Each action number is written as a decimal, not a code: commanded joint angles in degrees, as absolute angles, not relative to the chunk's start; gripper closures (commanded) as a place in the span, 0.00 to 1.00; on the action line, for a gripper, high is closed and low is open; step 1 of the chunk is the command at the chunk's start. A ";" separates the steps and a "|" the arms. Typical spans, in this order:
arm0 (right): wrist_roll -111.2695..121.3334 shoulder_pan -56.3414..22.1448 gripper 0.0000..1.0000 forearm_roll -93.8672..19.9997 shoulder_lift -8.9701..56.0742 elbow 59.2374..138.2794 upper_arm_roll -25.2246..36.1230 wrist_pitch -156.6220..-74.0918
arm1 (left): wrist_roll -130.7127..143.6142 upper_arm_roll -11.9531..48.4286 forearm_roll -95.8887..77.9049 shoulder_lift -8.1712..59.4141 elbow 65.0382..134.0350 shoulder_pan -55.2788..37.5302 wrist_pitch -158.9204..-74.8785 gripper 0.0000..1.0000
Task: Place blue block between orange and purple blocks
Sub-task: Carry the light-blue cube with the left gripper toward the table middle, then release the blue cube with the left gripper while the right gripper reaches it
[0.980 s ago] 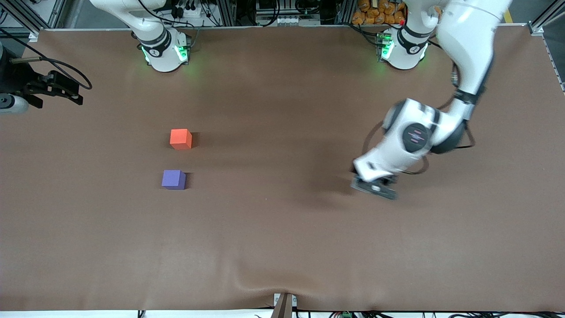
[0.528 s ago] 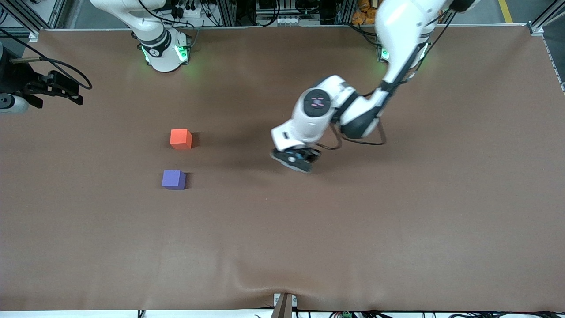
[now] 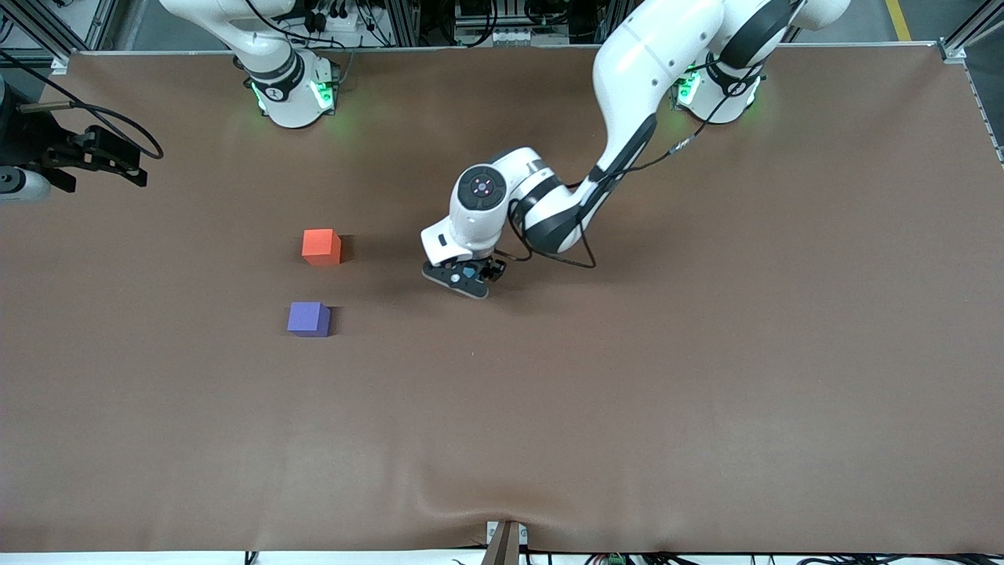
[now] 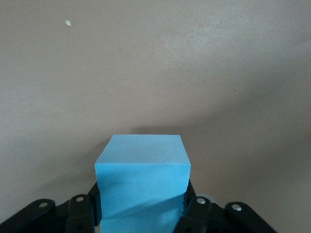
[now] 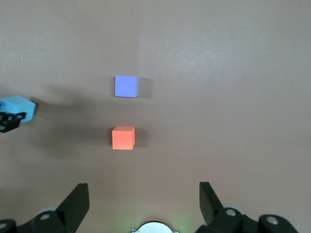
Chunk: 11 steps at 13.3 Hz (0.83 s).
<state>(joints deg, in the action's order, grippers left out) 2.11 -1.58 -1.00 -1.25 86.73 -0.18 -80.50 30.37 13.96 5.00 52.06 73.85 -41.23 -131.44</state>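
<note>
The blue block is a light sky-blue cube held in my left gripper, which is shut on it. In the front view the left gripper hangs low over the middle of the table with the blue block between its fingers. The orange block and the purple block sit apart toward the right arm's end, the purple one nearer the front camera. My right gripper is open and empty, high above its base. Its view shows the orange block, the purple block and the blue block.
My black right gripper with cables hangs at the table edge at the right arm's end. A small bracket sits at the front edge, where the brown cloth wrinkles slightly.
My left arm has swept from the left arm's end to the middle of the table, carrying the blue block toward the orange and purple blocks. Those blocks have not moved.
</note>
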 commanded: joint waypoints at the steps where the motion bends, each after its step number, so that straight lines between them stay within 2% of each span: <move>1: 2.11 -0.79 0.00 -1.85 -1.32 86.40 -0.62 -80.42 | 32.16 12.83 4.92 56.16 68.47 -43.41 -132.19 0.66; 2: 2.28 -0.88 0.00 -1.85 -1.23 86.40 -0.70 -80.51 | 33.04 12.83 5.01 55.29 68.90 -43.42 -131.67 0.01; 5: 2.72 -0.71 0.00 -0.97 1.75 85.96 -0.70 -80.42 | 34.54 12.92 4.92 50.56 68.99 -42.28 -124.74 0.00; 8: 2.81 -0.53 0.00 -0.79 6.14 85.96 -0.70 -80.59 | 33.49 14.23 4.92 42.57 69.78 -34.74 -116.40 0.00; 11: 2.64 -2.63 0.00 -0.18 9.48 85.34 -0.97 -84.35 | 30.16 16.17 4.48 35.18 70.31 -27.27 -105.42 0.00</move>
